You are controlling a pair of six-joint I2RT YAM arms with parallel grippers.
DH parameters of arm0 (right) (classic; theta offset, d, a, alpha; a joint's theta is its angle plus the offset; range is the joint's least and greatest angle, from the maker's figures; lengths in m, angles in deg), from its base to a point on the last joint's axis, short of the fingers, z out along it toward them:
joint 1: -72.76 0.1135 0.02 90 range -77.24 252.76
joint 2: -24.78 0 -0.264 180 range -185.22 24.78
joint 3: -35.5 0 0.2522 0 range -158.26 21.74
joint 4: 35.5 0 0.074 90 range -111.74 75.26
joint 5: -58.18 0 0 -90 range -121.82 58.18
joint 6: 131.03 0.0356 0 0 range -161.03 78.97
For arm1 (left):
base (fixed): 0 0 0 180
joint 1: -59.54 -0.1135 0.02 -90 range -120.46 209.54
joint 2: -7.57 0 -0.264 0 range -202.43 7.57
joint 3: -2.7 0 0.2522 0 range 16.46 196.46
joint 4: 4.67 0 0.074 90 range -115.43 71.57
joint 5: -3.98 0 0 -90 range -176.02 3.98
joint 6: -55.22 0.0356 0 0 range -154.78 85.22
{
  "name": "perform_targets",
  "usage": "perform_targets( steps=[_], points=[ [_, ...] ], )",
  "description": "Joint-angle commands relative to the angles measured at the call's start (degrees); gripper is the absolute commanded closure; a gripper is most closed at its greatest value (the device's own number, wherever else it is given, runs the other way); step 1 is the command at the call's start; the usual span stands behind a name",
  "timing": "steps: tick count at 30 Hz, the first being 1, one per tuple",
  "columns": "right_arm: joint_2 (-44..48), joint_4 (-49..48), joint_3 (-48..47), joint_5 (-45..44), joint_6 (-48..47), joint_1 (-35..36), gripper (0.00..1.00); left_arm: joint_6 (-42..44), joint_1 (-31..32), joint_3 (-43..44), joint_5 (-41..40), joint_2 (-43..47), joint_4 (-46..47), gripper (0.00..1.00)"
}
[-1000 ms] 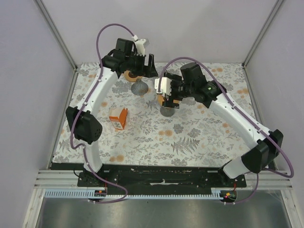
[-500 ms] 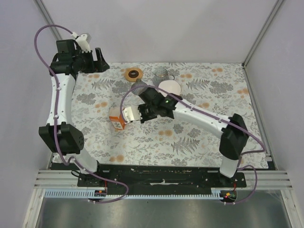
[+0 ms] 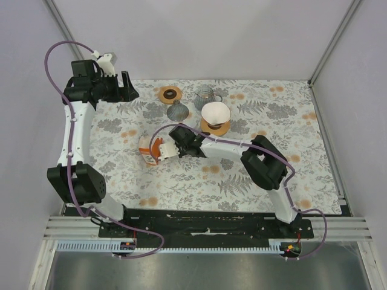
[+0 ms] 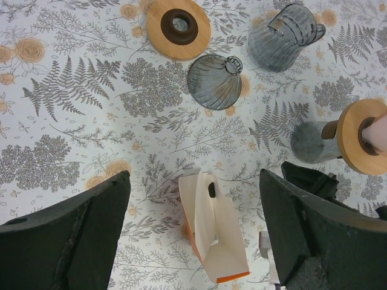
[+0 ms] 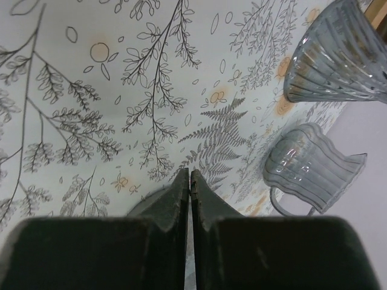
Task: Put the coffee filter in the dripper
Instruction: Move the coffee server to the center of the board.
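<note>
The white coffee filter (image 3: 216,112) sits as a cone inside the orange ring of the dripper (image 3: 217,128), right of centre at the back. In the left wrist view the dripper (image 4: 354,136) stands on a grey base at the right edge, and the filter (image 4: 378,134) pokes out of it. My right gripper (image 3: 171,147) is low beside the orange-and-white packet (image 3: 151,151), well left of the dripper. It is shut (image 5: 190,175) with nothing between its fingers. My left gripper (image 3: 127,84) hangs high at the back left, wide open (image 4: 193,181) and empty.
A second orange ring with a dark centre hole (image 3: 170,93) lies flat at the back. Beside it are a dark grey ribbed cone (image 3: 177,110) and a clear glass jug (image 3: 205,96). The packet (image 4: 217,241) stands under the left gripper's gap.
The right arm left the dripper, folded in toward the packet and shut its jaws. The left arm rose from the back ring to the back left. The filter now stands free in the dripper.
</note>
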State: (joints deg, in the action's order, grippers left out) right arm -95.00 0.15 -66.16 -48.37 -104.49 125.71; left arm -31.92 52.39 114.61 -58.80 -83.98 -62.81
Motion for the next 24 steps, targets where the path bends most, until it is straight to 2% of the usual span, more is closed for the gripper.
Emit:
perform_targets(
  steps=[1, 15, 24],
  points=[
    [-2.8, -6.6, 0.4, -5.3, -1.5, -1.2, 0.88, 2.4, -0.7, 0.0, 2.2, 2.0, 2.5, 0.08],
    [0.4, -14.6, 12.0, -9.8, -1.8, -8.4, 0.88, 2.6, -1.2, -0.2, 2.7, 2.9, 3.0, 0.08],
    [5.9, -18.9, 22.2, -11.0, 2.2, -19.4, 0.89, 1.5, -1.1, -1.0, 1.3, 2.3, 3.9, 0.09]
  ],
)
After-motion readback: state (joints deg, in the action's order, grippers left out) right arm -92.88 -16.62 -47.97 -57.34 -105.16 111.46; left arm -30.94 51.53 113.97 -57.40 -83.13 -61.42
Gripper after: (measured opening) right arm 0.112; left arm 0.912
